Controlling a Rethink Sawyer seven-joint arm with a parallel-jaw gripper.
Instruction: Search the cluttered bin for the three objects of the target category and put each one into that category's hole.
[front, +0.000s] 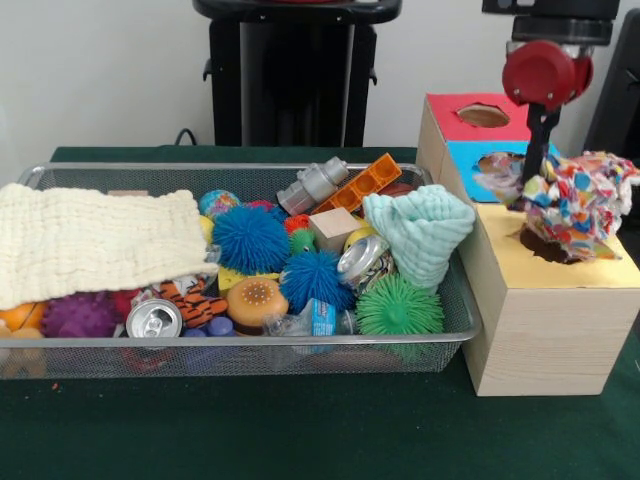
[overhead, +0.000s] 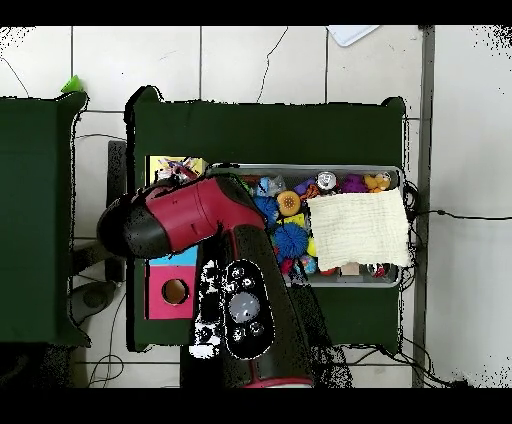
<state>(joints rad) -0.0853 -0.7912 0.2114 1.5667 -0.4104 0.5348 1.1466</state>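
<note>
The hand (front: 541, 165) grips a patchwork cloth (front: 578, 200) over the yellow hole (front: 548, 246) just below. Two cloths appear left in the bin (front: 250, 350).

In the front view my bin (front: 240, 355) sits at nine o'clock on the table (front: 300, 430), and the wooden box (front: 540, 320) stands just beside it at three o'clock. A big cloth (front: 95, 240) lies over the bin's nine o'clock end. A folded cloth (front: 420, 235) sits at its three o'clock end. A can (front: 154, 318) lies at the bin's six o'clock edge. A patchy cloth (front: 575, 205) hangs from my gripper, over a hole.
</note>
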